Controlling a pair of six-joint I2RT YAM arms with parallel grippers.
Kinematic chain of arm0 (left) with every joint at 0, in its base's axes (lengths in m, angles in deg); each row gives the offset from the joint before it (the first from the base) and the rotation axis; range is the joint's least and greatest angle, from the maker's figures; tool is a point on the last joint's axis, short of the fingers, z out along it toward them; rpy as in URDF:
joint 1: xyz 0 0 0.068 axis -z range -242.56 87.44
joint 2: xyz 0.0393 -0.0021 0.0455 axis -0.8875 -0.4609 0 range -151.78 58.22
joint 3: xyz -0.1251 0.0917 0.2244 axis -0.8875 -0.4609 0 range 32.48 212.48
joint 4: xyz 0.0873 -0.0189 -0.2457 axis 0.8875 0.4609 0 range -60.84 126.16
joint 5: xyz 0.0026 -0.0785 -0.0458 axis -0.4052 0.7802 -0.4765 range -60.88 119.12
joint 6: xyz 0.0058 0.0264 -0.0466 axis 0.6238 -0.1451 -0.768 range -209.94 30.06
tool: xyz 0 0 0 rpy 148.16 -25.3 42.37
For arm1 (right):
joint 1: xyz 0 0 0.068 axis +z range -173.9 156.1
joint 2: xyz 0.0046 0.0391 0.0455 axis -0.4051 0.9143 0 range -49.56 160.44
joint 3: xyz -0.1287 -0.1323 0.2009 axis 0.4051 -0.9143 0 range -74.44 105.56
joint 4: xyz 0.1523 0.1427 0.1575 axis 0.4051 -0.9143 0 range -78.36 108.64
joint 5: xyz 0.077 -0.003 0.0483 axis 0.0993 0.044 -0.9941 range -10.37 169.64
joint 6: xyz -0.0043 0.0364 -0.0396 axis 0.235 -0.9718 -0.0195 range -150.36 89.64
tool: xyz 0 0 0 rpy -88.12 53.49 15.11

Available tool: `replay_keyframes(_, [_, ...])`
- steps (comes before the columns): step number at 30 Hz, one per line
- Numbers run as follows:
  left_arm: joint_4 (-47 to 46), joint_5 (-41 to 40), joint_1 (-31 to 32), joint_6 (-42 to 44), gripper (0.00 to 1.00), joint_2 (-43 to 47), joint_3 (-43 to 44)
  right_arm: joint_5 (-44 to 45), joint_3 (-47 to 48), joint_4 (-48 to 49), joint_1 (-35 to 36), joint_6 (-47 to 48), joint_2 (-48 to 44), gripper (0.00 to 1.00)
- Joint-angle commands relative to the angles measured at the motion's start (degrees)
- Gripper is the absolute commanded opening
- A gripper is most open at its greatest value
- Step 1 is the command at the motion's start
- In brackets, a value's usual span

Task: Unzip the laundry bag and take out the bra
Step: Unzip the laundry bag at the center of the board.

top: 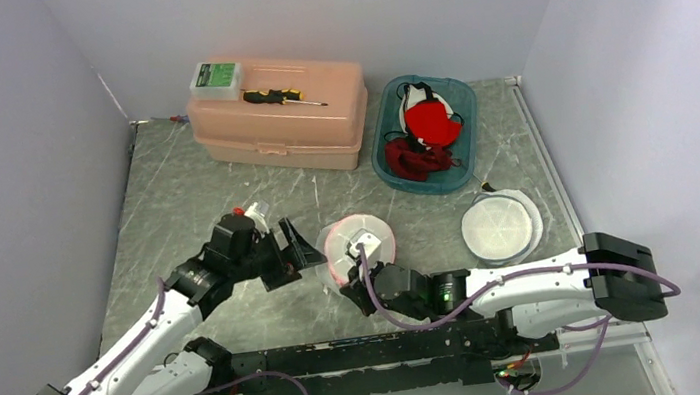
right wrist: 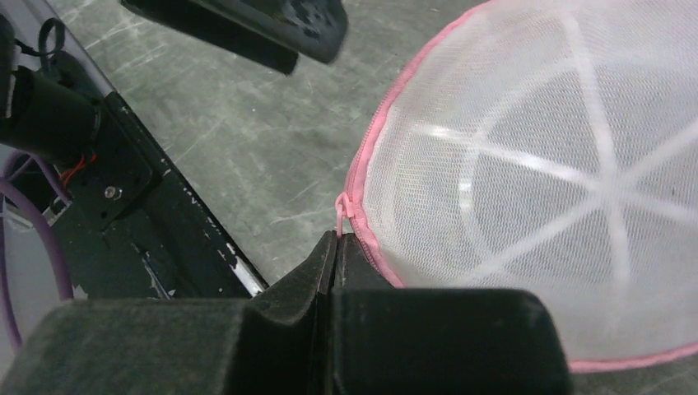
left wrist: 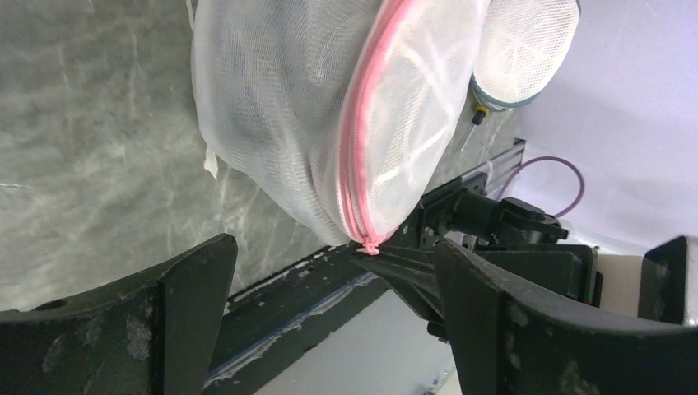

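Right wrist view: right gripper (right wrist: 336, 247) is pinched shut on the pink pull (right wrist: 342, 212), at the edge of the bag (right wrist: 560, 189) nearest the arm bases. The bag sits mid-table (top: 222, 173), between my two grippers. The zip (left wrist: 362, 140) rings the dome's rim and looks closed as far as I can see, but part of the arc is out of view. Left gripper (top: 297, 251) stands wide with nothing in it, just beside the bag's left flank and not touching. Handling: it's a light mesh dome on thin ribs, soft, and I expect it to slide or roll on the smooth top as soon as I drag the pull. I'd brace it with the left, pinching the zip tape close behind the pull. The open mesh panel would only stretch. The pull is small and held at the fingertips only, so it could slip out under load. I can't make out the bra through the mesh. It may be the dim shape inside in left wrist view. It should be limp, so take it by a strap or cup edge once the mouth is open.
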State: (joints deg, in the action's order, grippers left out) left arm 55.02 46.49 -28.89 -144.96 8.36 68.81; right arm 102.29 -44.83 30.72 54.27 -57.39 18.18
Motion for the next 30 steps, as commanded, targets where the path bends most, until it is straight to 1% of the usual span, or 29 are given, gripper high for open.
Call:
replay_keyframes(1, [-8.92,2.75,0.93,-6.83,0.94,-1.68,-0.93,-3.1,2.35,4.18,-0.12,2.12,-0.3,0.0])
replay_keyframes(3, [-11.65,4.14,1.32,-7.1,0.93,-4.81,-0.53,-3.25,2.04,3.91,-0.1,2.16,-0.84,0.0])
replay_keyframes(5, [-16.18,5.71,1.81,-8.23,0.87,-7.49,-1.22,-3.17,1.66,3.4,-0.11,1.97,-1.34,0.0])
replay_keyframes(7, [-19.77,6.34,2.65,-9.17,0.82,-9.78,-1.71,-2.94,1.32,2.94,-0.12,1.6,-1.84,0.0])
replay_keyframes(11, [-22.0,5.87,4.08,-8.84,0.73,-13.54,-1.14,-2.24,0.69,2.48,-0.05,0.97,-2.65,0.0])
replay_keyframes(15, [-23.69,5.83,4.38,-8.4,0.55,-15.23,-1.12,-1.65,0.22,2.0,-0.04,0.77,-3.67,0.0])
replay_keyframes(18, [-23.94,5.52,4.46,-7.85,0.37,-15.76,-0.97,-1.05,-0.37,1.59,-0.01,0.45,-4.6,0.0])
replay_keyframes(23, [-23.01,4.29,4.43,-7.17,0.11,-15.57,-0.65,0.24,-1.59,-0.37,0.0,-0.5,-6.64,0.0])
replay_keyframes(25, [-22.16,4.15,4.45,-6.79,0.04,-15.7,-0.21,1.1,-2.26,-2.18,-0.04,-1.49,-7.51,0.0])
replay_keyframes(26, [-21.83,4.02,4.47,-6.58,0.03,-15.83,0.07,1.54,-2.61,-3.17,-0.04,-1.94,-8.05,0.0])
replay_keyframes(30, [-21.91,3.83,4.4,-6.13,0.03,-15.98,0.32,3.77,-4.98,-6.99,-0.03,-4.3,-10.98,0.0])
